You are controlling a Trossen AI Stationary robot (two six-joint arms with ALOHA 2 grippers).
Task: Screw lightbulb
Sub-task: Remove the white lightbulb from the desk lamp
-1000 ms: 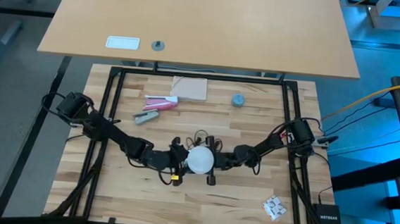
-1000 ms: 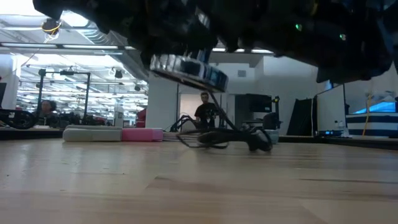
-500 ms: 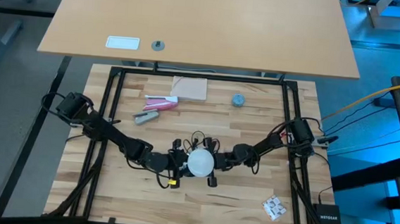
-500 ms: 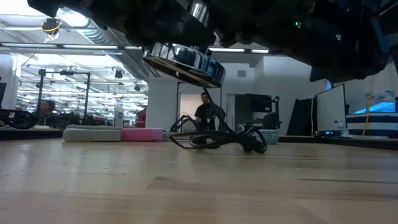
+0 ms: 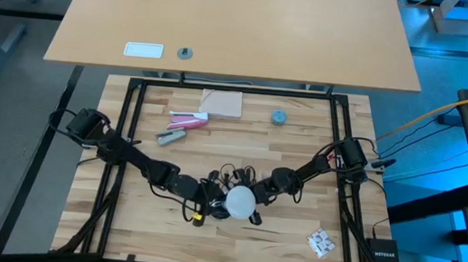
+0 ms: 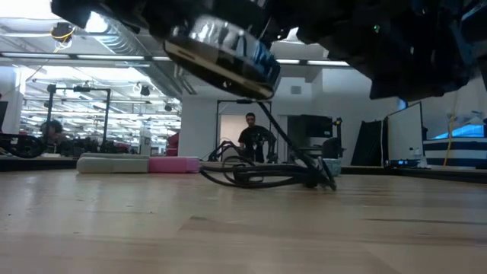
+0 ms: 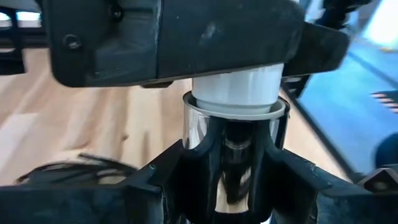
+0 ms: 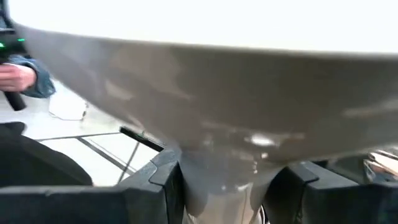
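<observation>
You are holding the lightbulb [image 5: 241,201] above the table [image 5: 299,144], seated in the chrome socket [image 7: 235,155] for threading. Your left tool [image 7: 230,186] is clamping the socket from below to keep it from turning. Your right tool [image 8: 227,186] is pinching the bulb's neck just above the socket.

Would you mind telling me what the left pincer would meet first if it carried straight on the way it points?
Probably the table top: the left pincer already clamps the silvery socket, and the lightbulb sits in it.
</observation>
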